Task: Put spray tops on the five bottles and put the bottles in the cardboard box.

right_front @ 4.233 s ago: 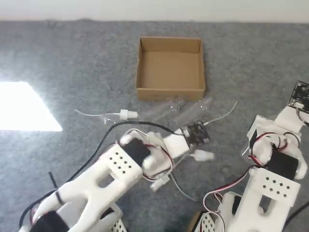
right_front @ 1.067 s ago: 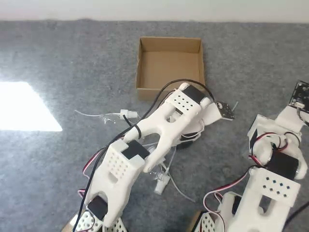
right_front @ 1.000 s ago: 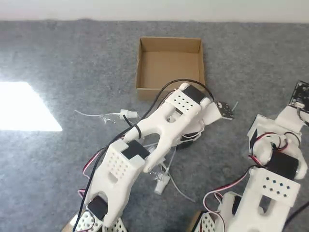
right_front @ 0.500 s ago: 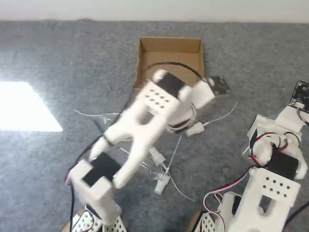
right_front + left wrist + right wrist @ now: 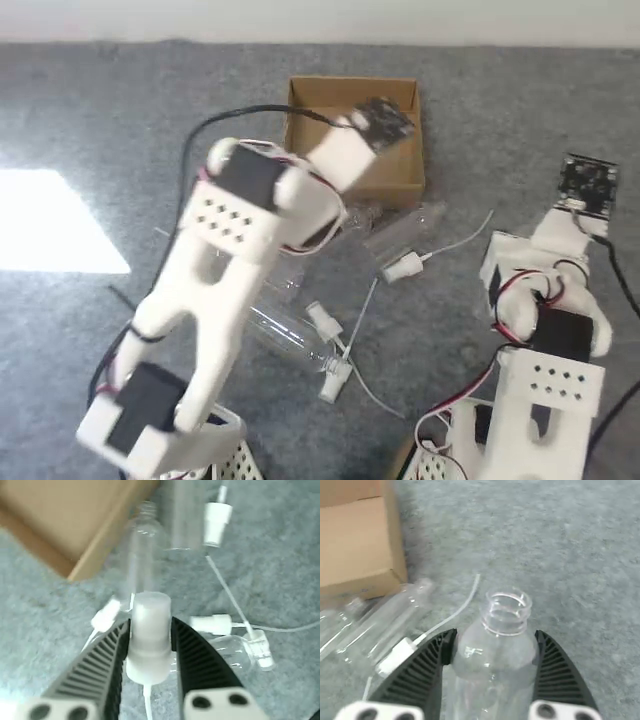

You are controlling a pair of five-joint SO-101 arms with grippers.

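Left pincer (image 5: 149,625) clamped on white plastic spray top (image 5: 148,650); right pincer (image 5: 495,635) clamped on clear plastic bottle (image 5: 506,612).
Spray top held over grey carpeted worktop (image 5: 120,120), near front wall of brown cardboard box (image 5: 400,182). Loose clear bottles (image 5: 400,230) and loose white spray tops (image 5: 405,267) lie before box. Held bottle uncapped, off box's front corner.

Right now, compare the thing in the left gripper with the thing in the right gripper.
The spray top in the left gripper is opaque white; the bottle in the right gripper is clear. The spray top is narrow, so its jaws stand close; the bottle is wider, its neck open and uncapped. Both are clamped between black jaws.
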